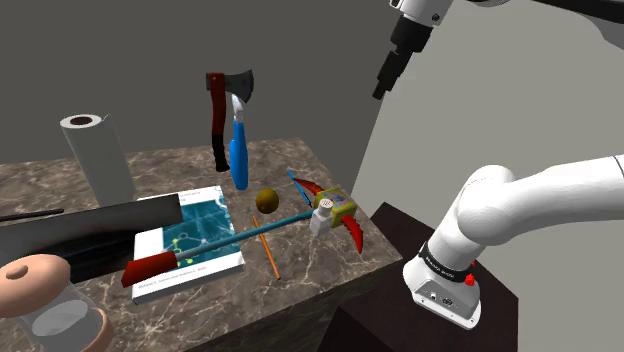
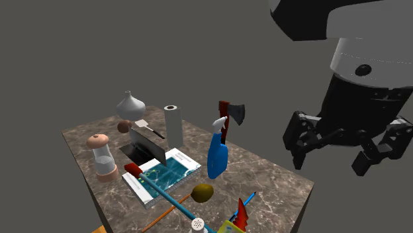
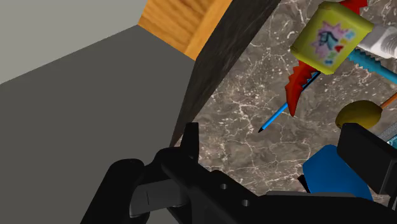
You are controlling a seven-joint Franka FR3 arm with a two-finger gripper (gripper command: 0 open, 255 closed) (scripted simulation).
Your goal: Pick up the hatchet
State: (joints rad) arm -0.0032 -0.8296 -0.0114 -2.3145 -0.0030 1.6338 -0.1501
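The black gripper (image 2: 331, 159) looms closest in the second exterior view. It hangs in the air with its fingers (image 3: 189, 141) spread wide and nothing clasped between them.

Take the blue spray bottle (image 1: 238, 150) as the marker. The gripper is high above the bottle and well off toward the shoulder view's right, about over the edge of the marble-topped bench (image 1: 165, 170). In the wrist view the bottle's blue body appears beside one finger, untouched.

The hatchet (image 1: 222, 105) has a red handle and a grey head. It stands upright with its head at the top, just behind the bottle on the bottle's far side in both exterior views. Whether the two touch I cannot tell. It is well apart from the gripper.

- **Near side of the bottle:** a yellow-brown round fruit (image 1: 266, 199) lies close by.
- **Past the fruit:** a thin orange pencil (image 1: 266, 248) lies on the marble.
- **Shoulder view's lower left of the bottle:** a book (image 1: 190, 245) with a teal cover lies flat.
- **Shoulder view's left of the bottle, well apart:** a grey paper roll (image 1: 95, 150) stands upright.
- **Shoulder view's lower right of the bottle, near the bench edge:** a yellow box (image 3: 329, 37), a red serrated piece (image 3: 296, 95) and a blue pencil (image 3: 275, 118) lie close together.
- **Farthest from the bottle, at the shoulder view's lower left corner:** a clear jar (image 1: 40, 290) with a terracotta-coloured cap.
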